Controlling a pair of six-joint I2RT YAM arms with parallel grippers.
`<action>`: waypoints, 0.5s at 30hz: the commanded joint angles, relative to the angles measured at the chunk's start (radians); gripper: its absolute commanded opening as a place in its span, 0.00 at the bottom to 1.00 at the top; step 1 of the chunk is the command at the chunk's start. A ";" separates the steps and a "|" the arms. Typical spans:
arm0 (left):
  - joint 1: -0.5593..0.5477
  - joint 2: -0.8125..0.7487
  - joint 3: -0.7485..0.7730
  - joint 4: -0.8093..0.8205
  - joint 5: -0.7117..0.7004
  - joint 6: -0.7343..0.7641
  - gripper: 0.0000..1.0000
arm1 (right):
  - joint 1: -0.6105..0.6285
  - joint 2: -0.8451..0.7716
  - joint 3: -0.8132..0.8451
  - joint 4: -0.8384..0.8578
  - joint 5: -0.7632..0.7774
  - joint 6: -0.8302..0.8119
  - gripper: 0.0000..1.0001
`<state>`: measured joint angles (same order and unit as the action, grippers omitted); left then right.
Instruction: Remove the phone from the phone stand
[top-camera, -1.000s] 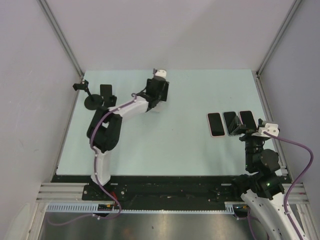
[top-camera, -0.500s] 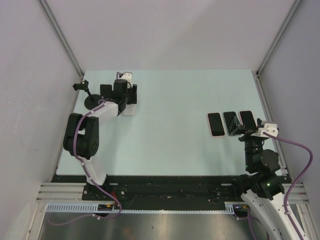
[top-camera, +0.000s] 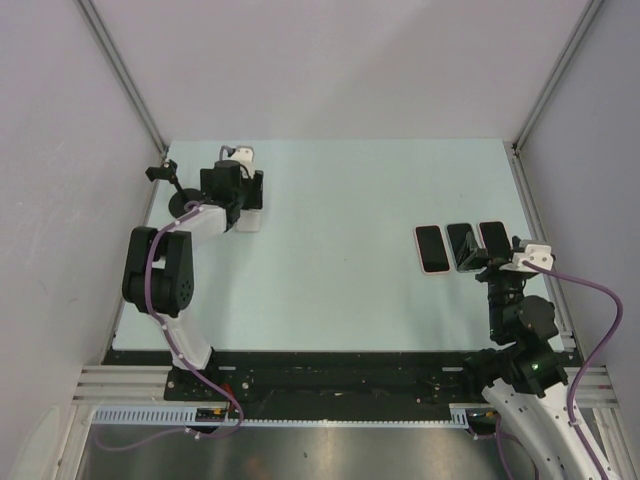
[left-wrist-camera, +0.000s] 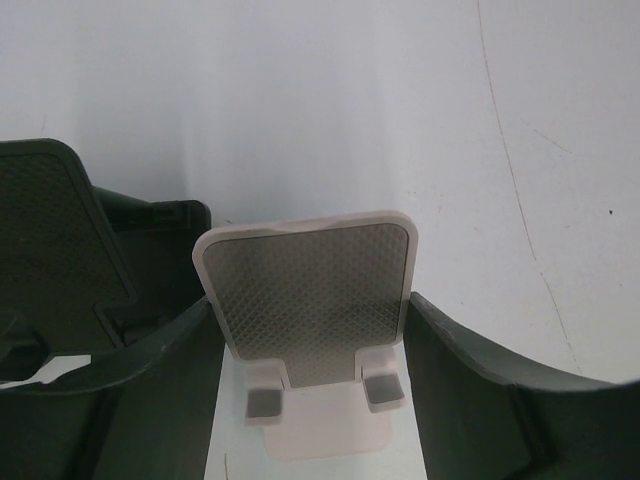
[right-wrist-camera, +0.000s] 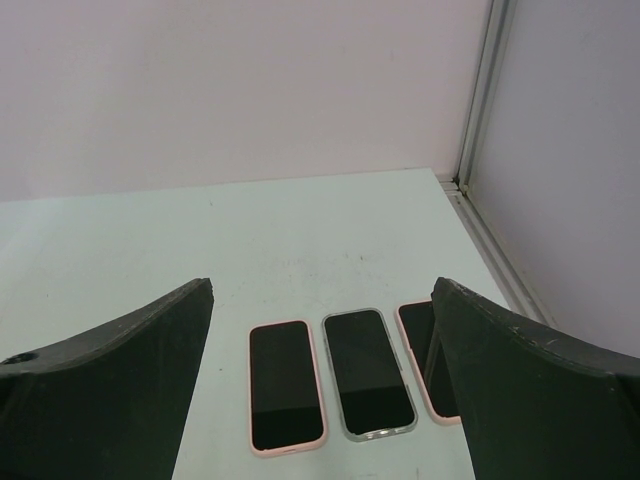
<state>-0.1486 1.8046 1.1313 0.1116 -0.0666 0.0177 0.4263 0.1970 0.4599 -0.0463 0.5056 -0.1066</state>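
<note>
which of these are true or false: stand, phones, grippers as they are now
1. The white phone stand has a phone resting on it. False: its plate and bottom lips are bare.
2. Three phones lie flat, side by side on the table in front of the right gripper. True.
3. The right gripper is clamped on one of the phones. False: its jaws are wide open, short of the phones, holding nothing.
4. The left gripper has one finger on each side of the white phone stand. True.
</note>
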 joint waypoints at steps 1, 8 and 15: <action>0.030 -0.011 0.015 0.089 0.047 0.060 0.38 | 0.005 0.010 0.002 0.036 -0.013 -0.013 0.96; 0.034 0.035 0.053 0.115 0.057 0.093 0.39 | 0.005 0.021 0.000 0.036 -0.013 -0.016 0.96; 0.040 0.059 0.059 0.137 0.057 0.103 0.53 | 0.005 0.032 0.000 0.036 -0.019 -0.019 0.96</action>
<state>-0.1215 1.8553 1.1515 0.1864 -0.0372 0.0551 0.4282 0.2203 0.4591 -0.0467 0.4934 -0.1093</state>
